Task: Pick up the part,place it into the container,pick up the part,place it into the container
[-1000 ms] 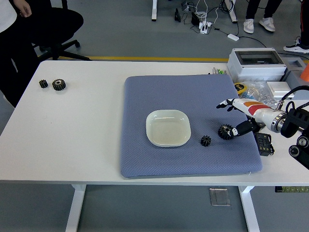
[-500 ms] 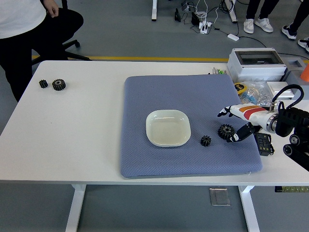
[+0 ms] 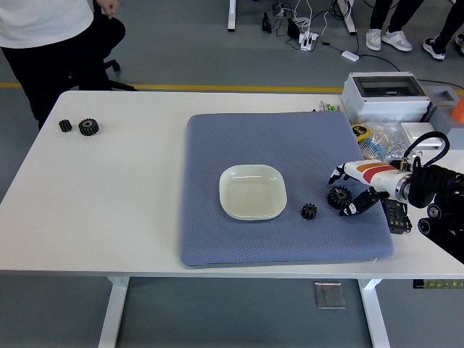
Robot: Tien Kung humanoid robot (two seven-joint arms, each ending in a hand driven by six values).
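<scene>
No legible writing on gear (image 3: 338, 196)

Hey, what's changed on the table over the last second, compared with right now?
The right hand has moved slightly away from the table's right edge and sunk lower around the larger gear, fingers curling at it; no firm grasp shows. The person at the far left has stepped along the table. The small gear, white dish and the two gears at far left stayed put.
</scene>
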